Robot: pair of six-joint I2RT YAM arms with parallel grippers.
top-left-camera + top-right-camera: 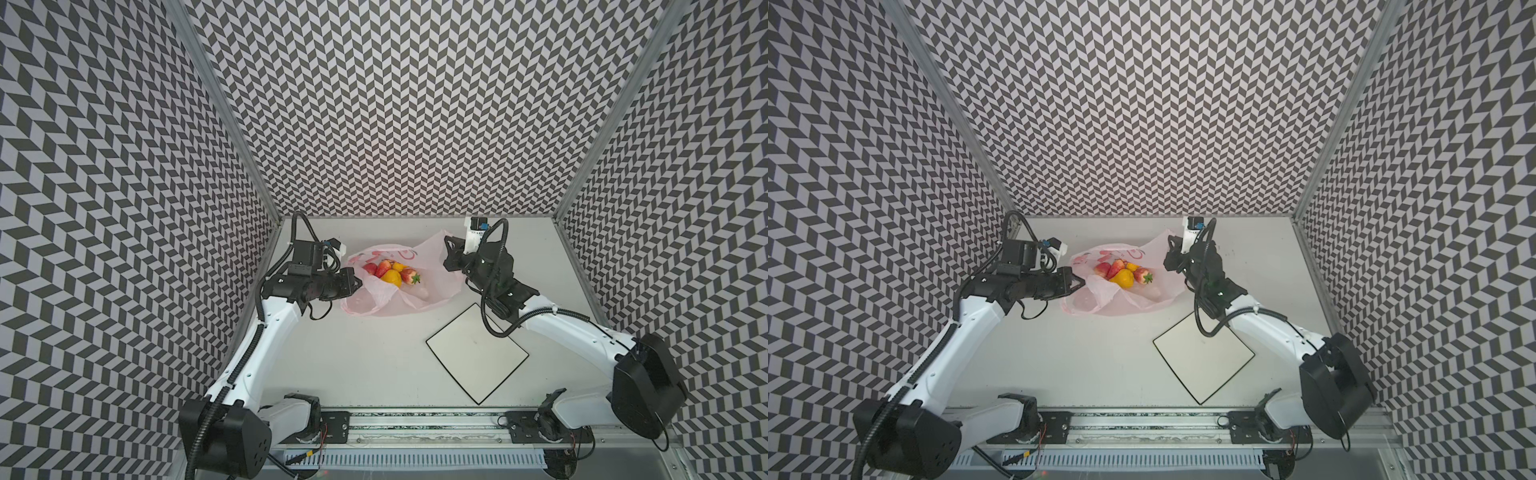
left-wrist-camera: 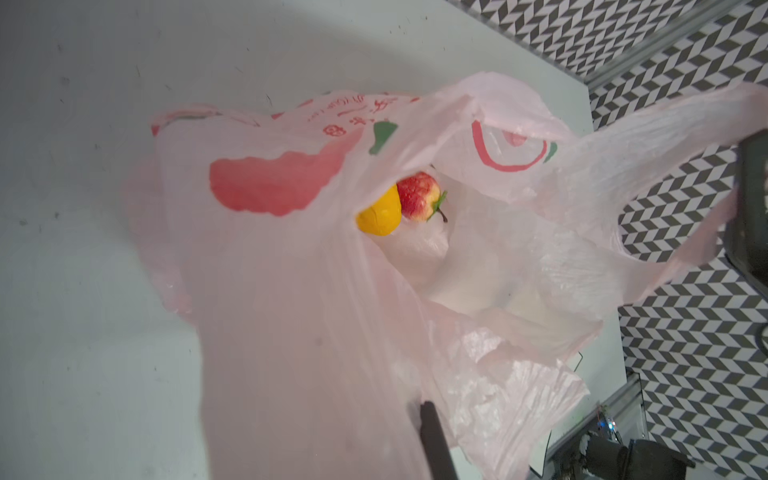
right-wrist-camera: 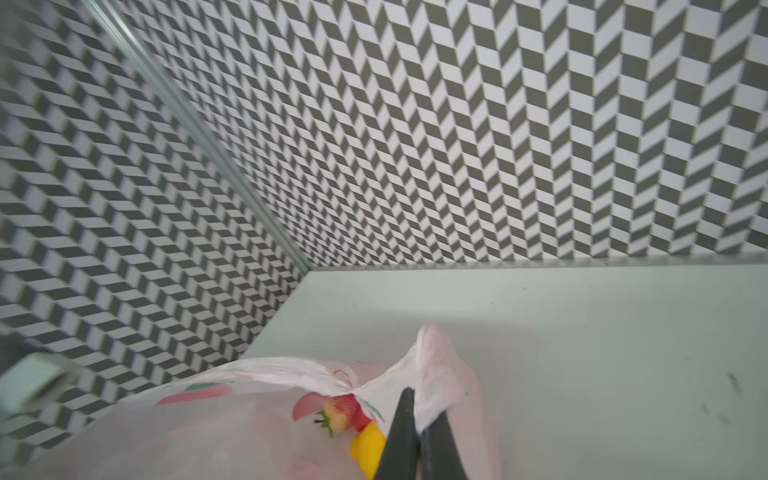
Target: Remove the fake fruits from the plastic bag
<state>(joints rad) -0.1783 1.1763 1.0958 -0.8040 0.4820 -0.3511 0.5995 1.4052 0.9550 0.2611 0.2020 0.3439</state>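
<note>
1. Worktop (image 1: 374,374): pale grey and flat, enclosed by chevron-patterned walls on the left, far and right sides.
2. Plastic bag (image 1: 436,270): thin, crinkled and pale pink with red print. It lies at the far middle of the worktop, its mouth drawn open between the two grippers.
3. Square board (image 1: 478,353): white with a black edge, flat on the worktop and turned corner-on. It sits to the near right of the bag, close to it but not touching.
4. Left gripper (image 1: 359,284): jaws together, clamped on the bag's left rim. In the left wrist view the film drapes over one dark finger (image 2: 434,440).
5. Right gripper (image 3: 419,419): jaws together, pinching a fold of film at the bag's far right corner and holding it raised off the worktop.
6. Fake fruits (image 1: 392,277): a tight cluster inside the bag, showing through the open mouth towards its far left. Both top views show three red strawberries (image 1: 409,275) and two yellow pieces (image 1: 1125,279), all touching.
</note>
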